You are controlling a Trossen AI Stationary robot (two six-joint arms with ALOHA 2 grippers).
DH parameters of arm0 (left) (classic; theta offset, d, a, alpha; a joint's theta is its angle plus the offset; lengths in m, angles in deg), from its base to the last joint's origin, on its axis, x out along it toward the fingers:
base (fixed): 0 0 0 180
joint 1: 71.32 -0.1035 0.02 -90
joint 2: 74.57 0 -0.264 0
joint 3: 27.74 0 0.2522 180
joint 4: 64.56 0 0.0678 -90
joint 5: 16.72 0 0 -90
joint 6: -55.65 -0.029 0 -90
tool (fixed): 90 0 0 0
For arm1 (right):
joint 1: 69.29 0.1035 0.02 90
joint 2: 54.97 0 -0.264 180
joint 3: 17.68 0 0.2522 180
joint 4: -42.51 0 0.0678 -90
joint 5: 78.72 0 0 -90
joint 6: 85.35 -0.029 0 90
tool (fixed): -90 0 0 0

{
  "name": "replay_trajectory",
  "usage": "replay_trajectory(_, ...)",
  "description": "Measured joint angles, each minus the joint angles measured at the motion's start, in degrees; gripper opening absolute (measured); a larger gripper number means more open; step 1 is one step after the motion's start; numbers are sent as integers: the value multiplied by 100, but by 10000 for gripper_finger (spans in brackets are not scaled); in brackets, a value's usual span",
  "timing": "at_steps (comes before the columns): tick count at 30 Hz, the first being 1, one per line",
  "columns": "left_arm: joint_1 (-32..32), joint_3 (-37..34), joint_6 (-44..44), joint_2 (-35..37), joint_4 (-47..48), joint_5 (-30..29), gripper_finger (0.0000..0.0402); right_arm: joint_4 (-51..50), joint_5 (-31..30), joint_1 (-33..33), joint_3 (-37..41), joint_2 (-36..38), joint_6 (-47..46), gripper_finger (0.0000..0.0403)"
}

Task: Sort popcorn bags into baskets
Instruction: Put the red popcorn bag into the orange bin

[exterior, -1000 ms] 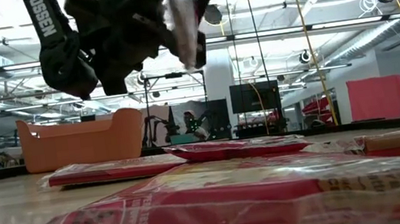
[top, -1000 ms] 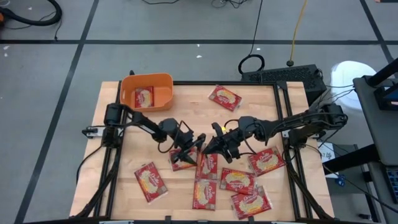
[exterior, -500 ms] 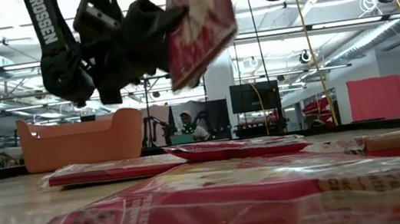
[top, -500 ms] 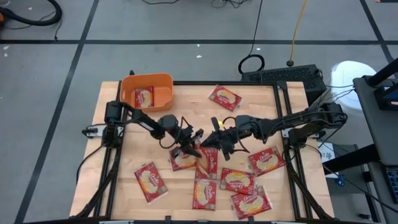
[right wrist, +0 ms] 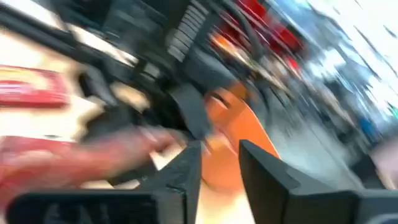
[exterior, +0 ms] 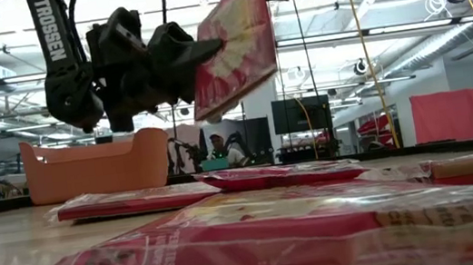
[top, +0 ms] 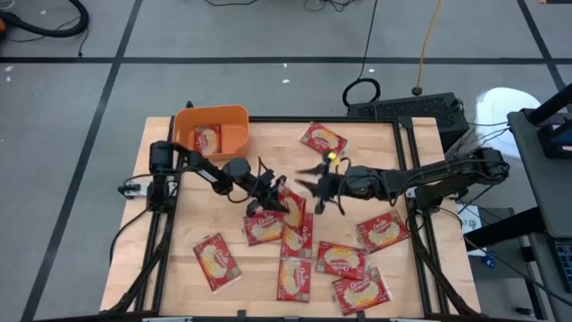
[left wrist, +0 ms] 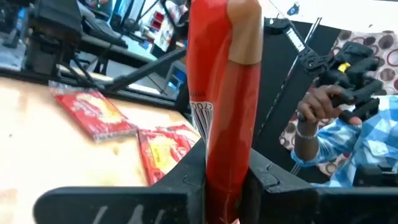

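Handover is the change here: a second ago the right arm held the lifted popcorn bag (top: 288, 204) above the middle of the table, with the left fingers spread beside it; now the left gripper (left wrist: 225, 177) is clamped on the packet's left edge, holding it raised and roughly upright above the bags lying flat. The low view shows it as a tilted red sheet at the tip of the left arm's fingers (exterior: 178, 50), high over the wooden table (top: 183, 259).

The right gripper (top: 315, 185) has let go and drawn back toward the table's far edge; its fingers (right wrist: 186, 174) stand slightly parted with nothing between them.

One packet lies inside the orange basket (top: 234, 116) at the far left corner. The other packets lie as before: one near the far edge (top: 323, 139), the rest clustered along the near half.

A person's hand (left wrist: 314, 107) shows beyond the table in the left wrist view.
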Motion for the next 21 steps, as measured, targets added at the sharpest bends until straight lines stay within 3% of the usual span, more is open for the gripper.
replay_trajectory(4,-78,3,236,82,31,-3,41,-304,-1618,47,1,329,-1306,143)
replay_trajectory(6,-152,5,426,116,-69,-5,50,-701,-1771,81,-1,527,-1737,154)
replay_trajectory(9,-321,-7,903,239,4,38,63,-1047,-1532,262,106,730,-1953,165)
replay_trajectory(15,-657,-6,1885,451,2,186,52,-1051,-1267,838,490,669,-942,170)
replay_trajectory(21,-841,-6,2380,697,39,227,46,-276,-1813,1402,620,228,362,168)
